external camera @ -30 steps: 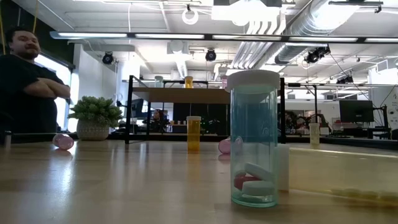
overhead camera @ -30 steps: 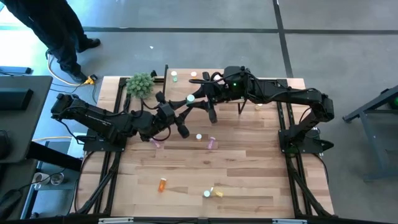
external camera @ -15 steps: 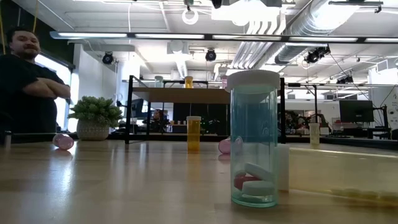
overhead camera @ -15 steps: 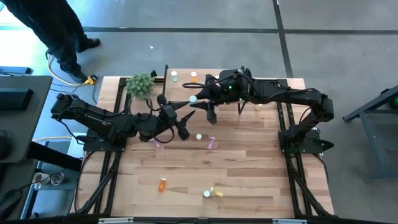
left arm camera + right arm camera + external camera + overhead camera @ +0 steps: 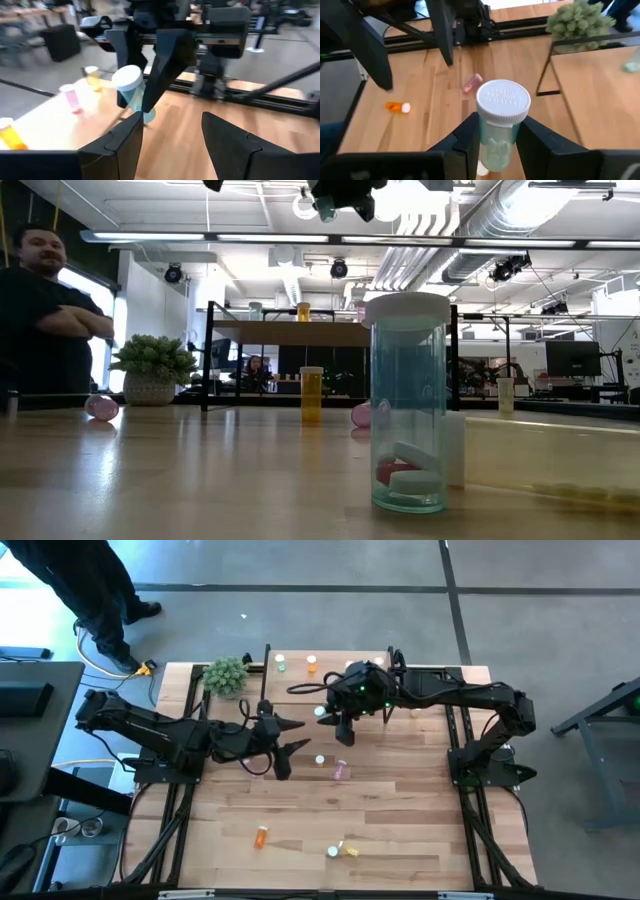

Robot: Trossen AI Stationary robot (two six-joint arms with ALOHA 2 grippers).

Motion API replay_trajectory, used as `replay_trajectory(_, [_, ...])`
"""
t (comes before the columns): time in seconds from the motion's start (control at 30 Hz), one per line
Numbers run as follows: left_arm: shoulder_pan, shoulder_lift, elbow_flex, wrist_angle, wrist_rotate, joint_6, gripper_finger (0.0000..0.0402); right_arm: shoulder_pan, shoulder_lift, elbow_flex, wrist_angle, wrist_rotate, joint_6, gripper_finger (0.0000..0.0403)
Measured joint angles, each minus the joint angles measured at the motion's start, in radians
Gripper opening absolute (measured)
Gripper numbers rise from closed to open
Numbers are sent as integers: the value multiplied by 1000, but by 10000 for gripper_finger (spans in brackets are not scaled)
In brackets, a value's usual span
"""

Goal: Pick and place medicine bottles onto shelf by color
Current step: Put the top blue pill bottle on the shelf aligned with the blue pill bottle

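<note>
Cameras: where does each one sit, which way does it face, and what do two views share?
High: overhead, straight down; both arms, shelf.
Low: tabletop height, level toward room; blue-green bottle close.
Left wrist: past open left gripper toward right arm.
Right wrist: past right gripper.
Shared: both wrist views show the held bottle.
</note>
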Motion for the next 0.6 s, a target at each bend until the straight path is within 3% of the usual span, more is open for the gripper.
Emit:
replay_trajectory(0.33, [69, -34, -1, -144, 198, -109, 193, 69, 46, 0, -55, -12, 79, 99])
replay_trajectory(0.6, [148, -35, 0, -179, 423, -177, 193, 120, 96, 0, -54, -13, 116, 99])
